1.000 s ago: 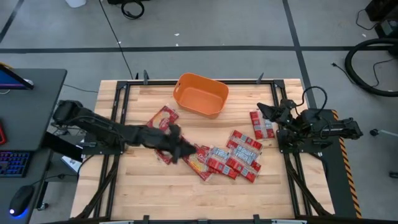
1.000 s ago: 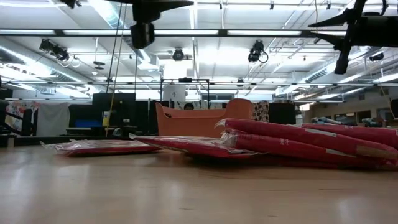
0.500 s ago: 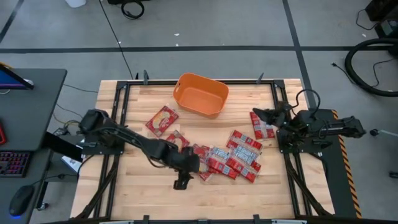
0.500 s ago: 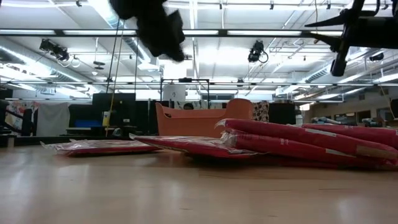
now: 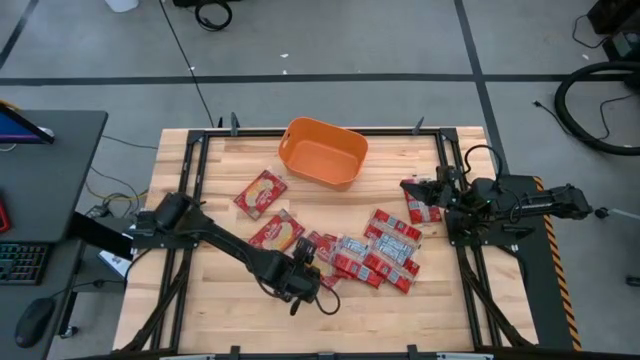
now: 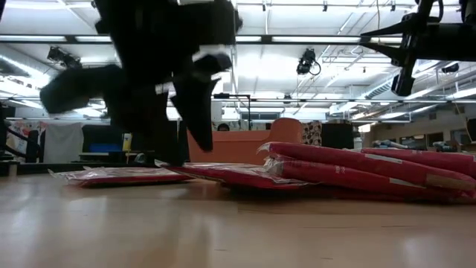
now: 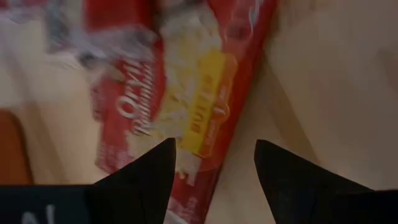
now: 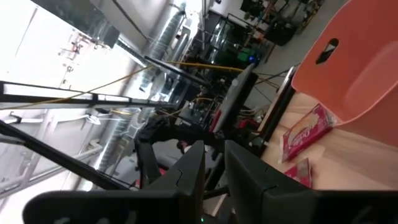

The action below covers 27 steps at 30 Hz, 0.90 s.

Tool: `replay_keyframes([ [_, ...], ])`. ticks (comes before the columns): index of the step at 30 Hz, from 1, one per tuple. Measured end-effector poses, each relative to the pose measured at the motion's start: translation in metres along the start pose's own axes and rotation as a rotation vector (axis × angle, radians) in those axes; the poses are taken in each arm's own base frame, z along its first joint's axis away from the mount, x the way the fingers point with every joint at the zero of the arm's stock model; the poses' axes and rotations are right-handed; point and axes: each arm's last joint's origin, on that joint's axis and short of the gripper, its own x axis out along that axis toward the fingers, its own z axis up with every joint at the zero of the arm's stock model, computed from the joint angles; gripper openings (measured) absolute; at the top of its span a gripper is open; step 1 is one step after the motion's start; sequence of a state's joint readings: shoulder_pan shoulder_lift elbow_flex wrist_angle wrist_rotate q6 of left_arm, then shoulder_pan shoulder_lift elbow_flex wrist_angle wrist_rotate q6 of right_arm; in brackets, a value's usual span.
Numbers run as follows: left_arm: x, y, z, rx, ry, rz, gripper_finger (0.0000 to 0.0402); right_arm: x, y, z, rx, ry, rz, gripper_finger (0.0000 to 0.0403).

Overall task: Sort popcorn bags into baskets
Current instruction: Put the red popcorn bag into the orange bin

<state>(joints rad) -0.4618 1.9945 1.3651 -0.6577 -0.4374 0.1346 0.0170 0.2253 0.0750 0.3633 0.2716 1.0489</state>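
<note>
Left hand (image 5: 306, 283), fingers apart, hovers over about ten popcorn bags (image 5: 378, 250); one orange tub (image 5: 322, 153).

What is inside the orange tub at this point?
Nothing shows inside the orange tub: the high view sees its bare floor. All popcorn bags lie on the table. In the low view its wall hides the inside.

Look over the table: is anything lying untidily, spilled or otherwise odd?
Nothing is spilled or damaged, but the popcorn bags lie scattered and overlapping in a loose pile mid-table, with one apart near the orange tub, which holds none yet. The left hand is open at the pile's edge; the right hand waits above a bag at the right.
</note>
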Motion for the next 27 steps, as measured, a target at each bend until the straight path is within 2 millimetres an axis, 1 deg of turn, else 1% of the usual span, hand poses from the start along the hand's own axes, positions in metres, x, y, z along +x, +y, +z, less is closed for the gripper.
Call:
replay_keyframes([
  [3, 0.008, -0.004, -0.002, -0.008, 0.032, 0.043, 0.0218, 0.000, 0.000, 0.000, 0.004, -0.004, -0.001, 0.0068],
  [8, 0.010, -0.003, -0.003, -0.018, 0.048, 0.142, 0.0217, 0.000, 0.000, 0.000, 0.008, -0.003, -0.005, 0.0068],
  [12, 0.013, -0.003, -0.003, -0.027, 0.046, 0.140, 0.0217, 0.000, 0.000, 0.000, 0.024, -0.005, -0.005, 0.0068],
  [19, 0.020, -0.008, -0.012, 0.008, 0.075, 0.130, 0.0217, 0.000, 0.000, 0.000, 0.029, -0.005, -0.005, 0.0068],
  [27, 0.022, -0.005, -0.005, -0.023, 0.004, 0.140, 0.0217, 0.000, 0.000, 0.000, 0.032, -0.004, -0.005, 0.0068],
])
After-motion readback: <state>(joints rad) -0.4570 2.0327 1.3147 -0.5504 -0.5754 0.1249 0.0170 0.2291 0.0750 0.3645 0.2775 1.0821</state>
